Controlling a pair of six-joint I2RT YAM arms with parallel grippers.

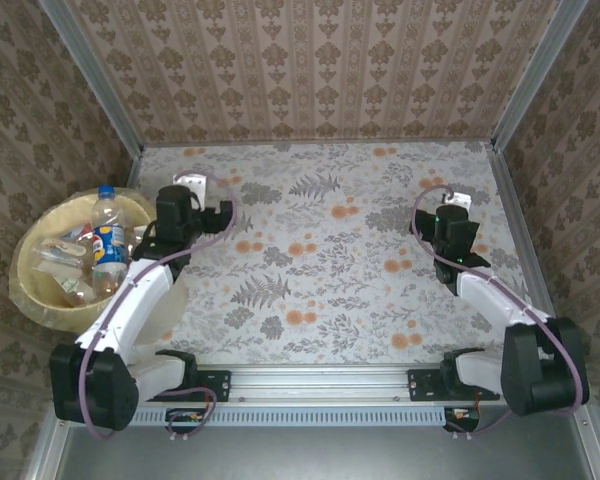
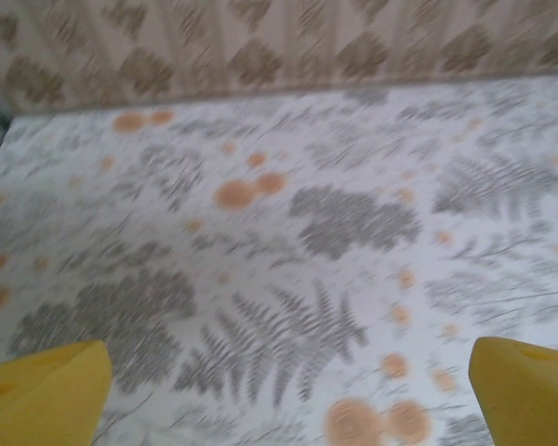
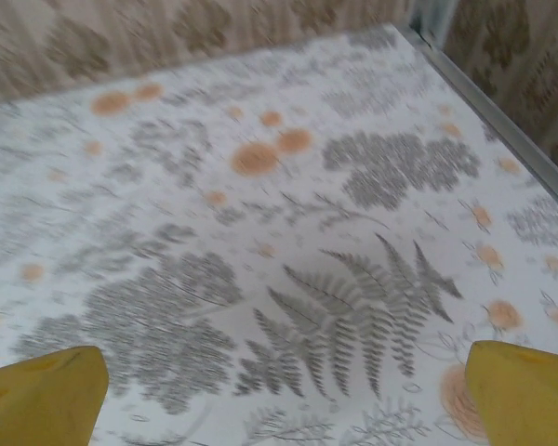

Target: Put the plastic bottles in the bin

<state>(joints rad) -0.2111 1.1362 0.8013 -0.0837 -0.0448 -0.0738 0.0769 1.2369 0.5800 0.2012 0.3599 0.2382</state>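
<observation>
The bin (image 1: 28, 290) is a round pale-yellow tub off the table's left edge. Several clear plastic bottles (image 1: 68, 268) lie inside it. One bottle (image 1: 107, 238) with a blue cap and a blue and red label lies in the bin's right half. My left gripper (image 1: 202, 192) hovers over the table just right of the bin, pointing at the back wall. In the left wrist view the left gripper (image 2: 288, 395) is open, its yellow fingers (image 2: 46, 395) wide apart over bare cloth. My right gripper (image 1: 450, 205) is over the table's right side. Its wrist view shows the right gripper (image 3: 284, 395) open and holding nothing.
The table (image 1: 330, 250) is covered in a pale cloth with grey ferns and orange blossoms. Patterned walls close it in at the back and both sides, with a metal rail (image 3: 502, 111) along the right edge. Both arm bases sit on the near rail (image 1: 320, 385).
</observation>
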